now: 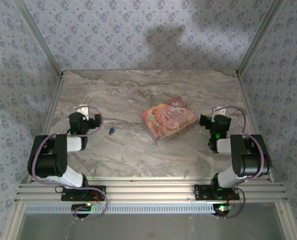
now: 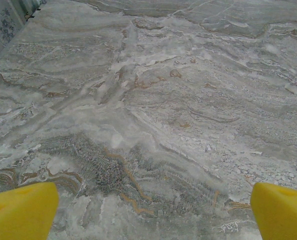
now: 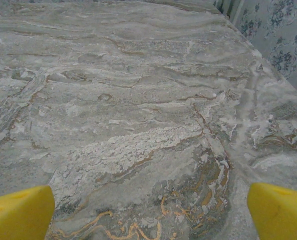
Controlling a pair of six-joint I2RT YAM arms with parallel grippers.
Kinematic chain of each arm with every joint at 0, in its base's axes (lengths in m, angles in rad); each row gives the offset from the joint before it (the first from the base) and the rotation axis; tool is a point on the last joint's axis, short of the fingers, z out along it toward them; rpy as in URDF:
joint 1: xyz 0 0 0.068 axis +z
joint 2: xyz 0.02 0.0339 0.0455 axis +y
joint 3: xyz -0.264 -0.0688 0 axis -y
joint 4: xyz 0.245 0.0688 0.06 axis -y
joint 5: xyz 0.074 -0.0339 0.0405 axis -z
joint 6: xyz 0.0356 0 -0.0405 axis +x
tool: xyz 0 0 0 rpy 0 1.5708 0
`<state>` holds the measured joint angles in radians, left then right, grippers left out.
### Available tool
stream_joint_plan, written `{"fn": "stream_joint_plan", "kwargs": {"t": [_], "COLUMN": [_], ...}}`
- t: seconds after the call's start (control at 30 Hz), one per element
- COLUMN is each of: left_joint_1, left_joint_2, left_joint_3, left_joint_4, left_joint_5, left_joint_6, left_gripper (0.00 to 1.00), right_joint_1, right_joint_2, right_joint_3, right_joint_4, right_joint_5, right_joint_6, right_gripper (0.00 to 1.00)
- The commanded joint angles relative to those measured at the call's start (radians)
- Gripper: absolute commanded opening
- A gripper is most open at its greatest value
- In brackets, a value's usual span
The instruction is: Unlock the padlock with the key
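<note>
The left gripper [image 2: 153,212] and right gripper [image 3: 151,212] hold yellow fingers [image 2: 23,210] spread apart, empty, over the veined marble surface [image 1: 123,95]. A flat rectangular pink box [image 1: 169,119] lies mid-surface.

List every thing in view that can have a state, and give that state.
Left gripper: jaws open, empty.
Right gripper: jaws open, empty.
Pink box: lying flat, untouched.
Small blue item: lying loose, not gripped; too small to tell whether it is the lock or the key, or whether it is locked.
</note>
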<state>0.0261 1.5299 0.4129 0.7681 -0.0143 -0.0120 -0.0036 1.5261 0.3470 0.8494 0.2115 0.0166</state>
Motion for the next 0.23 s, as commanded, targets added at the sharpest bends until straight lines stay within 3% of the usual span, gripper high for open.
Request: {"fn": "stream_joint_plan", "kwargs": {"t": [0.0,0.2], "left_joint_1": [-0.002,-0.002], "left_joint_2": [0.004,0.004], "left_joint_3": [0.0,0.0], "left_joint_4": [0.045,0.045], "left_joint_5": [0.014,0.014], "left_joint_6": [-0.004,-0.005], "left_gripper": [0.98,0.98], "right_joint_1": [0.007,0.003], "right_joint_2": [0.002,-0.001], "right_joint_3": [0.021,0.021], "right_joint_4": [0.014,0.01], "right_joint_5": [0.003,-0.007], "right_joint_6": [-0.017,-0.014], "right_gripper": [1.0,1.0]}}
